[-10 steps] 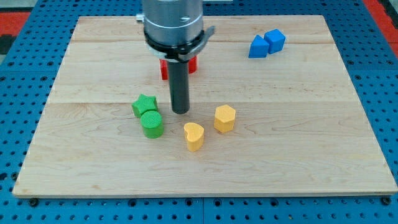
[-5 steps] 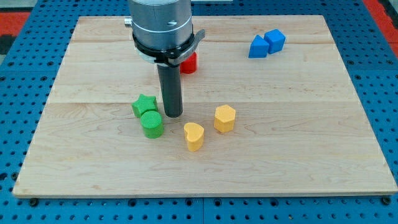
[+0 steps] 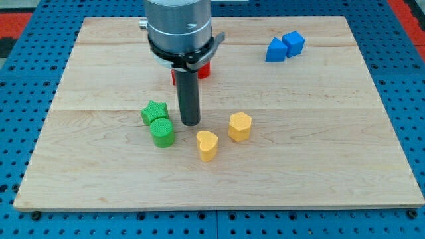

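My tip (image 3: 190,123) rests on the wooden board (image 3: 319,153) near its middle. It stands just to the right of the green cylinder (image 3: 162,132) and the green star (image 3: 153,111), with a small gap. Below and slightly right of the tip sits the yellow heart-shaped block (image 3: 208,145). The yellow hexagonal block (image 3: 240,126) lies further to the right. A red block (image 3: 202,68) is mostly hidden behind the rod's housing toward the view's top.
Two blue blocks (image 3: 285,46) sit touching each other at the view's top right. Blue pegboard (image 3: 20,79) surrounds the board on all sides.
The tip shifted left toward the green blocks, then came back slightly to the right. No block has visibly moved.
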Tool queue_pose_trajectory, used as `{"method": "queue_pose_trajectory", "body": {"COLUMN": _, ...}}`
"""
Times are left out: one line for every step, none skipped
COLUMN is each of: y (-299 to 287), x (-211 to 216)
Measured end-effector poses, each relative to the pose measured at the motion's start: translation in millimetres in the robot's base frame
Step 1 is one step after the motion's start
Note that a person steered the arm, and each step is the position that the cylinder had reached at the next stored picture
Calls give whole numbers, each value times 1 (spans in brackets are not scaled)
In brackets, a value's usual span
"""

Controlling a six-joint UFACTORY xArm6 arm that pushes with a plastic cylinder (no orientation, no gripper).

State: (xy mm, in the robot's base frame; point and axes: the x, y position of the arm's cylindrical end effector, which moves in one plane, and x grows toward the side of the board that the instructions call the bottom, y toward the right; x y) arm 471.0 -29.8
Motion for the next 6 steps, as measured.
{"method": "queue_pose_trajectory", "body": {"y": 29, "x": -34}}
{"method": "queue_pose_trajectory", "body": {"y": 73, "x": -50}}
{"method": "queue_pose_trajectory", "body": {"y": 74, "x": -50}}
{"method": "queue_pose_trajectory", "body": {"y": 74, "x": -50}}
{"method": "queue_pose_trajectory", "body": {"y": 123, "x": -86}}
{"method": "queue_pose_trajectory", "body": {"y": 230, "x": -143}}
